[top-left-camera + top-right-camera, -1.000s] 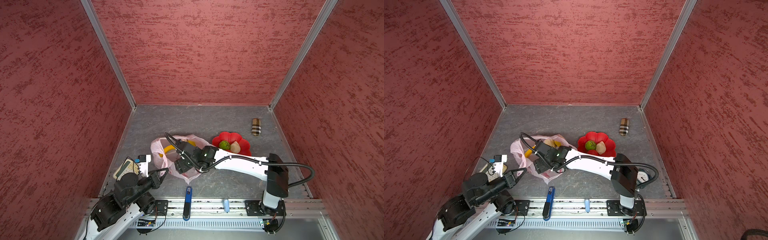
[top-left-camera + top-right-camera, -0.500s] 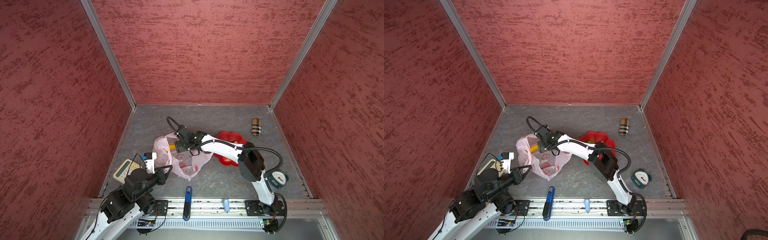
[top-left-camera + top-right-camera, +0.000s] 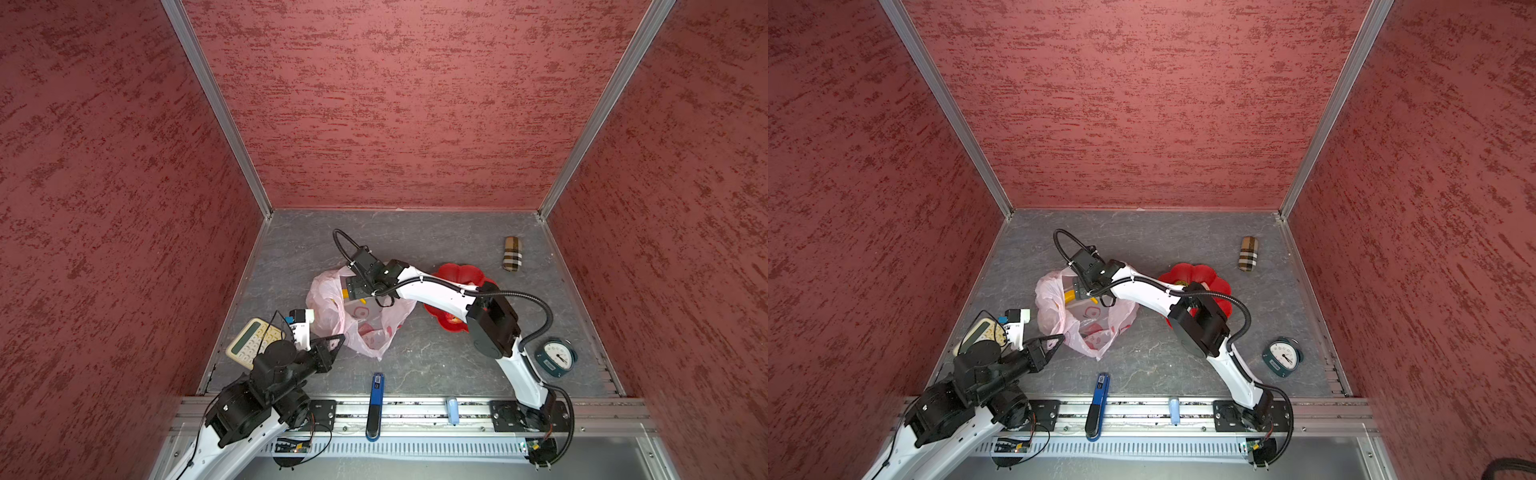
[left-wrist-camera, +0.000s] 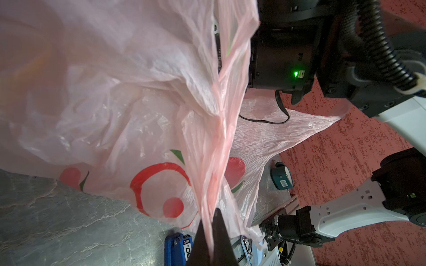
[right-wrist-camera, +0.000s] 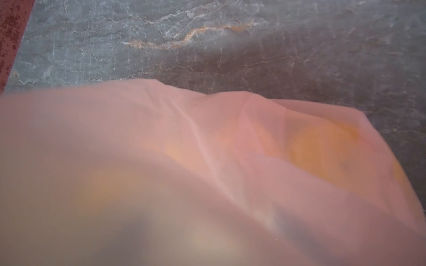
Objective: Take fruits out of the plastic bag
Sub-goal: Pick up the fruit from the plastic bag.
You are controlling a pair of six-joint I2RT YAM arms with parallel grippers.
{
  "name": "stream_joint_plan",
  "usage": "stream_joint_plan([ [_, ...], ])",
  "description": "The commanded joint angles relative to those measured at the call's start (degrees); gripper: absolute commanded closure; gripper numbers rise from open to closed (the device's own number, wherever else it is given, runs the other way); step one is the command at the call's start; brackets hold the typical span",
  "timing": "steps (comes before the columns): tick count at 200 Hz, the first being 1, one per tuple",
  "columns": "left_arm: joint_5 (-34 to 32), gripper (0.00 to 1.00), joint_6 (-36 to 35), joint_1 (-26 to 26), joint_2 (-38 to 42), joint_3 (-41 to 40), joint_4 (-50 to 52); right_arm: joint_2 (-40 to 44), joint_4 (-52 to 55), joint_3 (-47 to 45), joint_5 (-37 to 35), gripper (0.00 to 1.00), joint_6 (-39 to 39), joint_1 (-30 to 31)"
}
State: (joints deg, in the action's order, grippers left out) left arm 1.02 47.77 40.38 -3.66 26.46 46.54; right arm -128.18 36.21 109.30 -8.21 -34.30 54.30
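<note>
The pale-pink plastic bag [image 3: 365, 320] lies crumpled on the grey floor in both top views, red prints showing. My left gripper [image 4: 211, 215] is shut on a gathered strip of its near edge, also seen at the left gripper [image 3: 337, 337]. My right gripper [image 3: 354, 291] reaches down into the bag's far mouth, fingers hidden by the film. Under it shows part of a yellow banana [image 3: 1070, 296]. In the right wrist view the bag [image 5: 207, 161] covers the lens, with an orange-yellow fruit [image 5: 322, 152] blurred through it.
A red flower-shaped plate [image 3: 457, 274] sits right of the bag, largely covered by my right arm. A calculator [image 3: 249, 340] lies by the left wall, a green clock [image 3: 555, 359] at the right, a plaid pouch [image 3: 512, 253] at the back right, a blue tool [image 3: 376, 395] near the front rail.
My right arm swung back over the bag to its far mouth and dipped in. The clock came into view. My left gripper shifted slightly, still on the bag.
</note>
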Motion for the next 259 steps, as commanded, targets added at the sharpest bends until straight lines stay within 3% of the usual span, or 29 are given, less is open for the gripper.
stream_joint_plan([
  [1,-0.8,1.00,0.2,-0.4,1.0,-0.8,1.3,-0.8,-4.4,-1.3,-2.8,0.14,-1.5,-0.4],
  [185,0.7,1.00,2.0,-0.4,3.1,-3.1,1.2,-7.4,-6.1,1.2,-4.8,0.12,-5.8,-2.1],
  [259,0.3,1.00,2.1,-0.4,3.0,-2.9,0.9,-6.8,-8.2,-1.0,-6.7,0.22,-6.3,-2.4],
])
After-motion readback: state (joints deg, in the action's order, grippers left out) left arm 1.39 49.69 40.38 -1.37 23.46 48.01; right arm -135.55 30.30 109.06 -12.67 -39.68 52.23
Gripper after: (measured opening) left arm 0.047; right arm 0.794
